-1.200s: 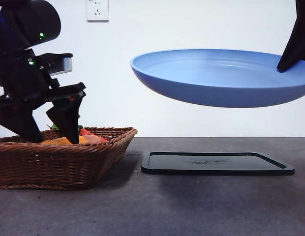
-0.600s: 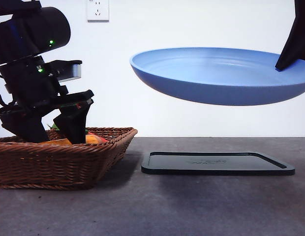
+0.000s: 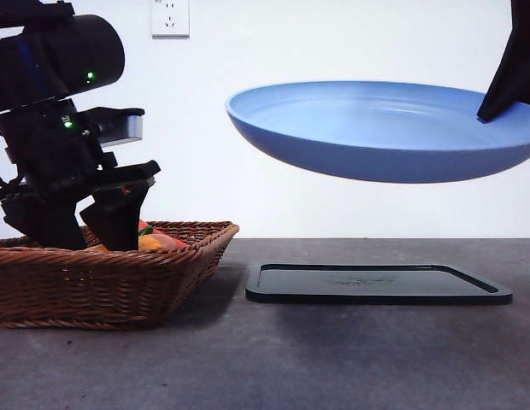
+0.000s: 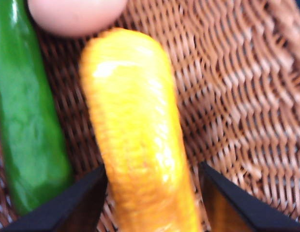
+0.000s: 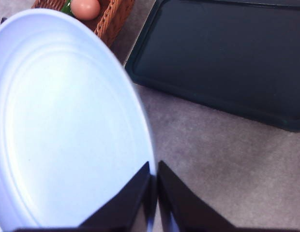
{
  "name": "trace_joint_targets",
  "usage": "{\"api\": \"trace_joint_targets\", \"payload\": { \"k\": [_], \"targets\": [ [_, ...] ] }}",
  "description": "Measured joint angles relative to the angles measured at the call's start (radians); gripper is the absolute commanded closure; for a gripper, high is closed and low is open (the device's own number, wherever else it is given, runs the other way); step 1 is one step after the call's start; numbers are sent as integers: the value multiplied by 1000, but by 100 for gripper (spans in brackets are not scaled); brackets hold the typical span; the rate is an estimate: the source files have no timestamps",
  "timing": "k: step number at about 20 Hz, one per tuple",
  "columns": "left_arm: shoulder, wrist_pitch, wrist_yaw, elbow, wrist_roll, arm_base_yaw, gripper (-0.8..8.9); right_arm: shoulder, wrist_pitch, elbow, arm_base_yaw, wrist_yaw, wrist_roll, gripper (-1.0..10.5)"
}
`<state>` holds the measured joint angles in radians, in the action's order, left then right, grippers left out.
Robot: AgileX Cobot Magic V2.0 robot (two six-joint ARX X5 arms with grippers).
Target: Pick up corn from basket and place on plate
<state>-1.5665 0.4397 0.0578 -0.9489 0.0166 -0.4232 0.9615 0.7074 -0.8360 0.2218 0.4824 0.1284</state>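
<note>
The corn, a glossy orange-yellow cob, lies in the brown wicker basket at the left of the table; only a sliver of the corn shows above the rim in the front view. My left gripper is down in the basket, open, with one jaw on each side of the cob. The light-blue plate hangs in the air over the right half of the table. My right gripper is shut on the rim of the plate.
A green vegetable lies beside the corn, and a pinkish round item sits past the cob's end. A flat black tray rests on the table under the plate. A wall socket is behind the basket.
The left gripper has shifted slightly right and sunk deeper into the basket, its jaws drawing closer together about the corn. The plate and the right gripper have held still.
</note>
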Motion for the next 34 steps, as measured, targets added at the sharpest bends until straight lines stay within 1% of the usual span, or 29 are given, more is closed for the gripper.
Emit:
{"api": "trace_joint_targets", "payload": {
  "k": [3, 7, 11, 14, 17, 19, 22, 23, 25, 28, 30, 34],
  "targets": [
    [-11, 19, 0, 0, 0, 0, 545, 0, 0, 0, 0, 0, 0, 945],
    [-11, 19, 0, 0, 9, 0, 613, 0, 0, 0, 0, 0, 0, 945],
    [-11, 24, 0, -9, 24, 0, 622, 0, 0, 0, 0, 0, 1, 945],
    [-9, 27, 5, -66, 27, 0, 624, 2, -1, 0, 0, -13, 7, 945],
    [35, 29, 67, -113, 32, 0, 636, 35, -11, 0, 0, -66, 16, 945],
    [73, 27, 125, -154, 39, 0, 636, 90, -42, 0, 0, -68, 31, 945],
    [134, 23, 244, -197, 65, -8, 636, 203, -90, 0, 0, -67, 53, 945],
    [150, 18, 282, -201, 73, -20, 635, 245, -108, 0, 0, -62, 62, 945],
    [164, 16, 326, -203, 79, -61, 635, 323, -161, 0, 0, -26, 84, 945],
    [142, 16, 332, -203, 72, -144, 635, 389, -243, 0, 0, 42, 133, 945],
    [103, 15, 333, -203, 54, -203, 635, 399, -247, -8, 0, 76, 151, 945],
    [-14, 14, 332, -203, 13, -275, 634, 401, -249, -55, 0, 96, 164, 945]
  ]
}}
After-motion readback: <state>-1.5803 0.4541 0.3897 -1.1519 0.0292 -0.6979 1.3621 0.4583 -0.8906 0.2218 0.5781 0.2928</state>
